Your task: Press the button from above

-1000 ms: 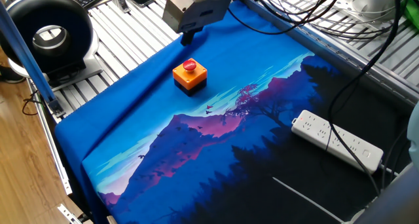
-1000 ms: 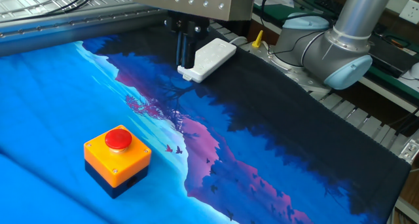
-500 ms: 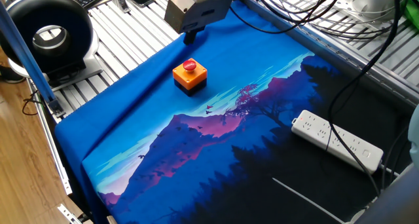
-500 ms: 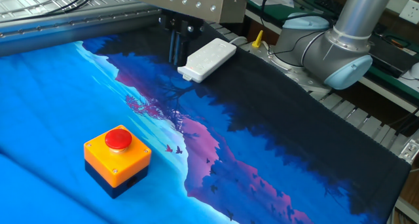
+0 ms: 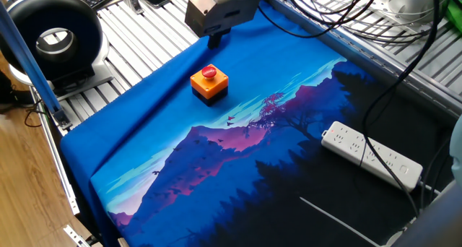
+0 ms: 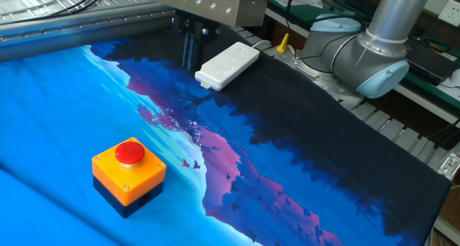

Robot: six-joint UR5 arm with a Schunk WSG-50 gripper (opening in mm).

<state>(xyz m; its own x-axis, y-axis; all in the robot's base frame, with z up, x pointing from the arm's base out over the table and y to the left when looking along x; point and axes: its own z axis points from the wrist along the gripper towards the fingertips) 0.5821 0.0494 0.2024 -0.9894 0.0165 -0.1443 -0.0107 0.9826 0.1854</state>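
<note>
The button [image 5: 208, 72] is a round red cap on a small orange box [image 5: 209, 84] with a black base. It stands on the blue printed mat [image 5: 180, 153]. In the other fixed view the red cap [image 6: 130, 152] sits on the orange box [image 6: 129, 175] at the lower left. My gripper [image 5: 214, 40] hangs high above the mat, near the button and apart from it. In the other fixed view the gripper [image 6: 189, 65] shows two thin dark fingers pointing straight down, high up, to the right of the button. The frames do not show whether the tips touch.
A white power strip [image 5: 372, 154] lies on the dark part of the mat, to the right of the gripper's fingers in the other fixed view [image 6: 227, 65]. A black round device [image 5: 50, 41] stands off the mat. Cables [image 5: 375, 19] hang at the back. The arm's grey joint [image 6: 370, 55] is at the right.
The gripper has shifted a little sideways, leftward in the other fixed view, staying above the mat. The button and the power strip have not moved.
</note>
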